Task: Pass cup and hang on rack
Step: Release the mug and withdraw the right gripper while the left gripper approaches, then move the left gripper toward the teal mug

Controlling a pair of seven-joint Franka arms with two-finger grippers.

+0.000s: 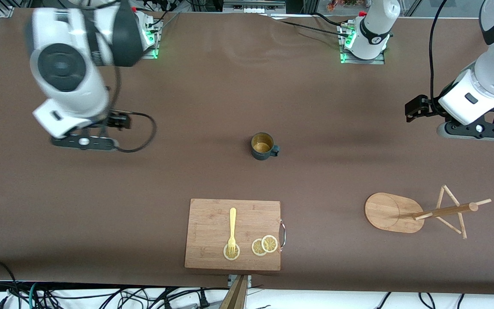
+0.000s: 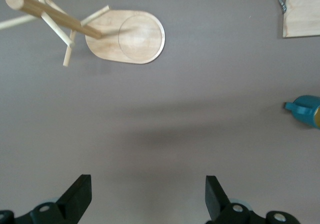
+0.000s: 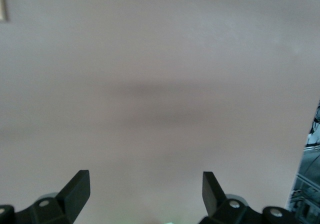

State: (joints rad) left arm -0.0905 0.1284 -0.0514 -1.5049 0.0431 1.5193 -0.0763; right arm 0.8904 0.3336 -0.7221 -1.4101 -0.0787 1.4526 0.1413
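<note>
The dark teal cup (image 1: 263, 146) stands upright on the brown table, near its middle, its handle toward the left arm's end. It shows at the edge of the left wrist view (image 2: 306, 110). The wooden rack (image 1: 388, 212) stands nearer the front camera, toward the left arm's end, and also shows in the left wrist view (image 2: 127, 36). Its pegs are bare. My left gripper (image 1: 472, 128) hangs open and empty (image 2: 148, 194) over bare table, apart from the rack and the cup. My right gripper (image 1: 84, 141) hangs open and empty (image 3: 145, 194) over bare table toward the right arm's end.
A rectangular wooden cutting board (image 1: 233, 234) lies near the table's front edge, nearer the camera than the cup. It carries a yellow fork (image 1: 232, 229) and lemon slices (image 1: 264, 245). Its corner shows in the left wrist view (image 2: 302, 9).
</note>
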